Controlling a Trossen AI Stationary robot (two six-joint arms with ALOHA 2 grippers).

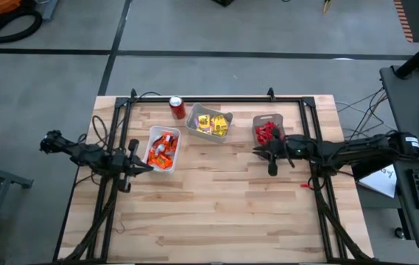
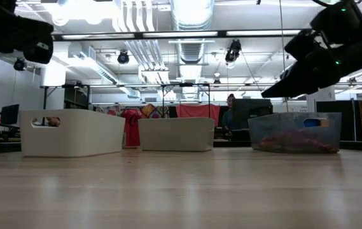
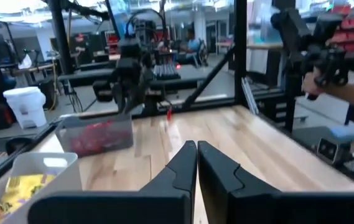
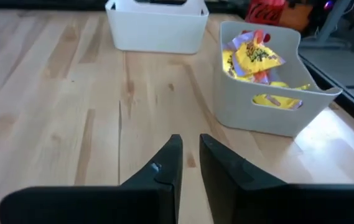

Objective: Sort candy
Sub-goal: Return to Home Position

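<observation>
Candy sorted in three bins, right hand nearly closed, empty, left hand closed, empty.

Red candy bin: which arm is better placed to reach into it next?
Right. The right gripper sits just beside the red bin; the left gripper is across the table by the orange bin.

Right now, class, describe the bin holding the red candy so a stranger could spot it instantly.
Look along the far edge of the wooden table, where three bins sit in a row. The red-candy bin is the one nearest the right arm. Unlike its white neighbours, it is see-through.
</observation>
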